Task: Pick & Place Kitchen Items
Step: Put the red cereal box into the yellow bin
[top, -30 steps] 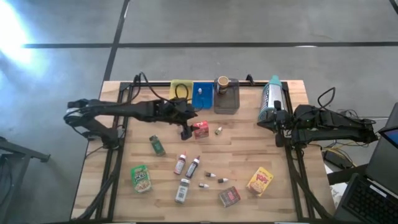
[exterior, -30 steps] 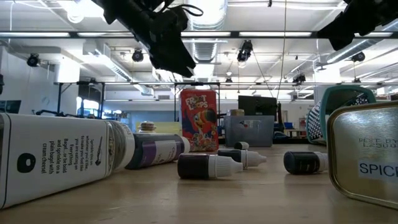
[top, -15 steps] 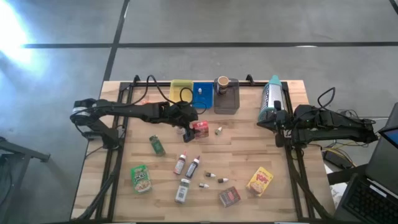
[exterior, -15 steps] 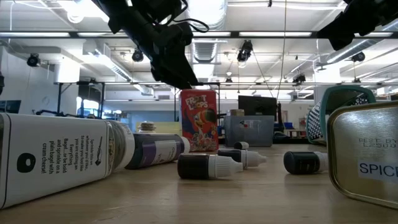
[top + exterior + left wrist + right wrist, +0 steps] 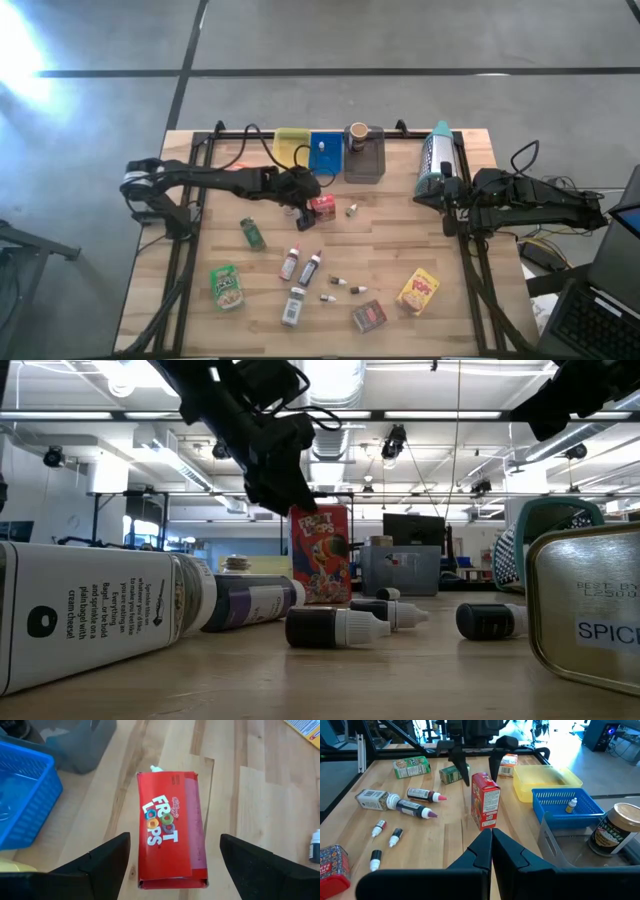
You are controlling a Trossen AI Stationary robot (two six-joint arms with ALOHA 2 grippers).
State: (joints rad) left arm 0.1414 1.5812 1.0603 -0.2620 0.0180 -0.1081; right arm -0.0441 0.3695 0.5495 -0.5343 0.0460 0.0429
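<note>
My left tool (image 5: pixel 170 857), fingers spread wide and empty, straddles the upright red cereal box (image 5: pixel 171 842) mid-counter (image 5: pixel 260 810). Light, crushable cardboard, I judge: grip its broad faces gently.

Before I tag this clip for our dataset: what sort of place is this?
Probably a robotics lab or workshop, not a kitchen: an open ceiling with ducts and hanging lamps, a laptop by the wooden table, a bare concrete floor.
</note>
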